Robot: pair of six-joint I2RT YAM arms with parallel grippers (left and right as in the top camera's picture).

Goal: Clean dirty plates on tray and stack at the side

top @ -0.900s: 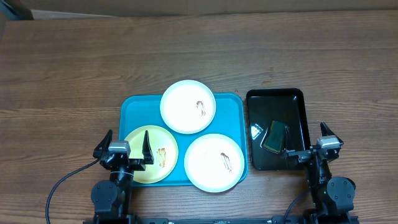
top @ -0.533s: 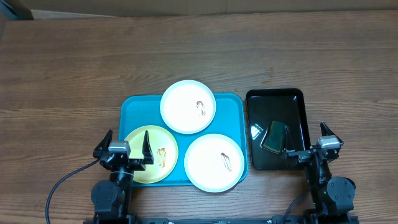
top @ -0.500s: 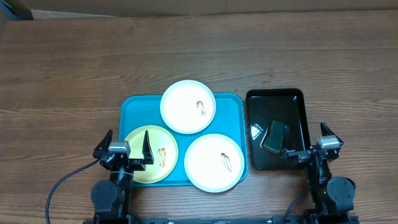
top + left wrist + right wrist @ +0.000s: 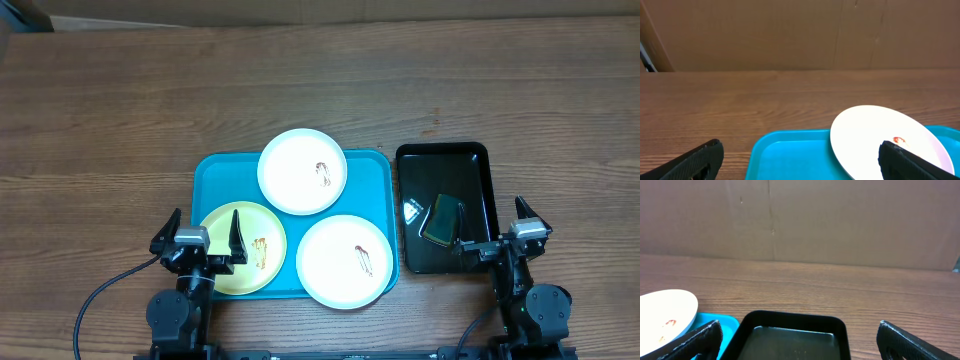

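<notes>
The turquoise tray (image 4: 214, 185) lies at the table's front middle with three plates on it. A white plate (image 4: 290, 170) with a brown smear overlaps the tray's far edge. A second white plate (image 4: 335, 262) with a smear sits at the front right. A pale yellow plate (image 4: 255, 262) with smears sits at the front left. My left gripper (image 4: 200, 240) is open and empty at the tray's front left, above the yellow plate's edge. My right gripper (image 4: 498, 238) is open and empty at the front right. The left wrist view shows the tray (image 4: 790, 155) and the far white plate (image 4: 870, 135).
A glossy black tray (image 4: 470, 165) lies right of the turquoise tray and holds a dark green sponge (image 4: 440, 218). It shows in the right wrist view (image 4: 795, 322). A brown cardboard wall (image 4: 790, 30) stands along the table's far edge.
</notes>
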